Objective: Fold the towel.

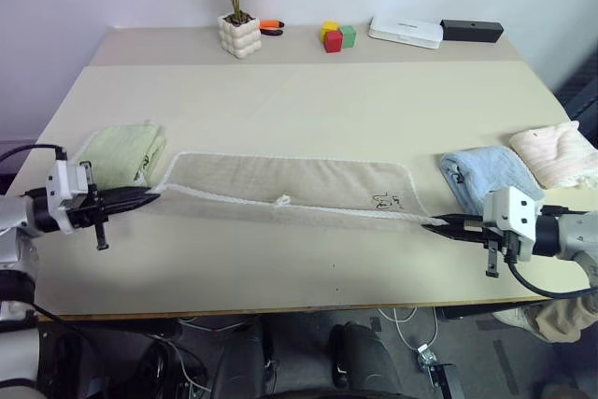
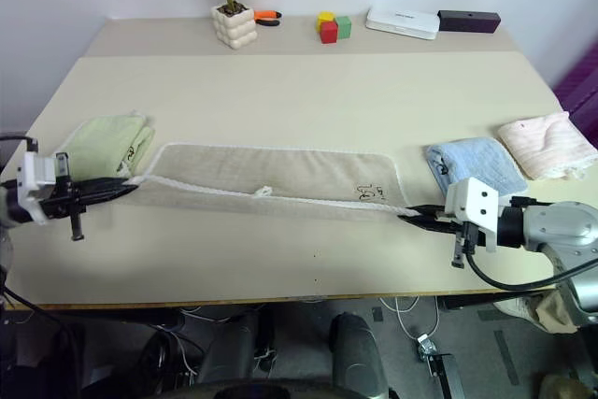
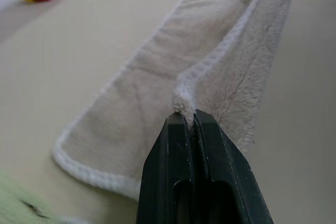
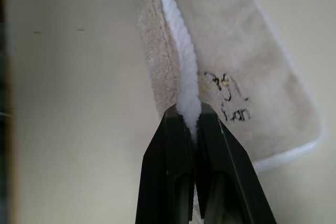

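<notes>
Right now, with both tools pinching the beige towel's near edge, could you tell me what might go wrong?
1. Each tool, left and right, grips only the thin corded edging of the towel, so a corner could slip.
2. The green towel and blue towel lie close by; sideways moves may drag them.

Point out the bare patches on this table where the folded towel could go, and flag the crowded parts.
Free: the wide stretch of table between the towel and the back row, and the front strip below the towel. Crowded: the back edge, with the potted plant, blocks and white box; the left end by the green towel; the right end with the blue towel and pink towel.
</notes>
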